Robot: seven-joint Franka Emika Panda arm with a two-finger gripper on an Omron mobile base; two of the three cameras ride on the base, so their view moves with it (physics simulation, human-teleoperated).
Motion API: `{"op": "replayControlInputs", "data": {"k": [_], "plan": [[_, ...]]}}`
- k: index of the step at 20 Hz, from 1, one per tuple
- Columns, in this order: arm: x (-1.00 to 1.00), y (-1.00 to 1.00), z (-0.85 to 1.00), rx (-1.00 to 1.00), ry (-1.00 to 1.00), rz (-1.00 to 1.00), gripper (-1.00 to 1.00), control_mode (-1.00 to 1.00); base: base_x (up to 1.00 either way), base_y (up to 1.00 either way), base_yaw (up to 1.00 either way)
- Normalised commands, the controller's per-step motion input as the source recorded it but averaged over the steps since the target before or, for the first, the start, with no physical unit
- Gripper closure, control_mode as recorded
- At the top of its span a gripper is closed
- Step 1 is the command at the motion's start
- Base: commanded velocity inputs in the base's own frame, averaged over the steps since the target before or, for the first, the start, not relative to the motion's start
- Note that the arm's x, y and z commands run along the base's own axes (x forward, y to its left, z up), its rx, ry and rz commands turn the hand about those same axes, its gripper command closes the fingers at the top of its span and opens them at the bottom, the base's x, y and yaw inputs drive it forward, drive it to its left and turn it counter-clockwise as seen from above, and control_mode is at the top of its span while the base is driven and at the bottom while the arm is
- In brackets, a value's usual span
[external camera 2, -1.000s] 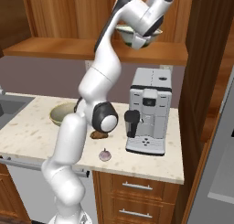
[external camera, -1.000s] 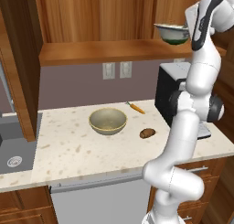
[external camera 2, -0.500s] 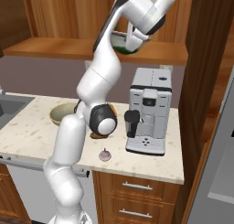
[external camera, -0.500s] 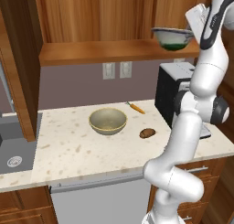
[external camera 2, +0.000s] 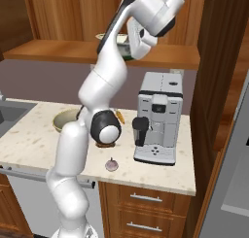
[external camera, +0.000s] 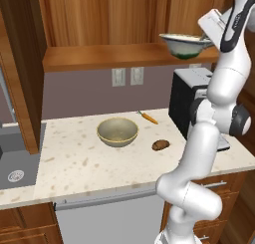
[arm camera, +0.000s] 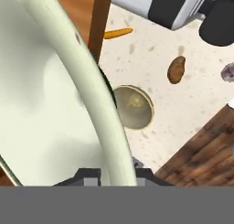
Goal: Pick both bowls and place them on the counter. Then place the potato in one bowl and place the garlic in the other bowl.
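You've got the pale cream bowl (external camera: 183,45) up high, out in front of the wooden shelf (external camera: 99,56), and the gripper (external camera: 206,38) is pinched on its rim at the right side, with that rim sweeping right between the fingers in the hand view. Green foot showing underneath, bowl riding roughly level, nothing inside it. So this is the second bowl in transit, judging by the tan-olive bowl (external camera: 117,132) already sitting upright on the counter (external camera: 64,163).

Down there the potato (external camera: 160,145) lies just right of the tan-olive bowl, apart from it, with the carrot (external camera: 148,117) further back towards the wall. The garlic (external camera 2: 112,164) sits near the front edge of the counter, just ahead of the coffee machine (external camera 2: 158,118).

Next, you'll want to carry this bowl down and over to a bare patch of counter, I'd say left of the coffee machine and away from the potato. Keep it level on the way, mind the machine's top as you descend, and only let go once the foot is flat on the stone
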Motion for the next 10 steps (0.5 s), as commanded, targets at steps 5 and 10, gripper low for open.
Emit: {"op": "replayControlInputs", "data": {"k": [5,10], "plan": [[-0.81,0.36,-0.16,0.15,-0.13,0.0,1.0,-1.0,0.0,0.0,0.0],[-0.84,0.37,-0.02,0.17,-0.18,0.0,1.0,-1.0,0.0,0.0,0.0]]}}
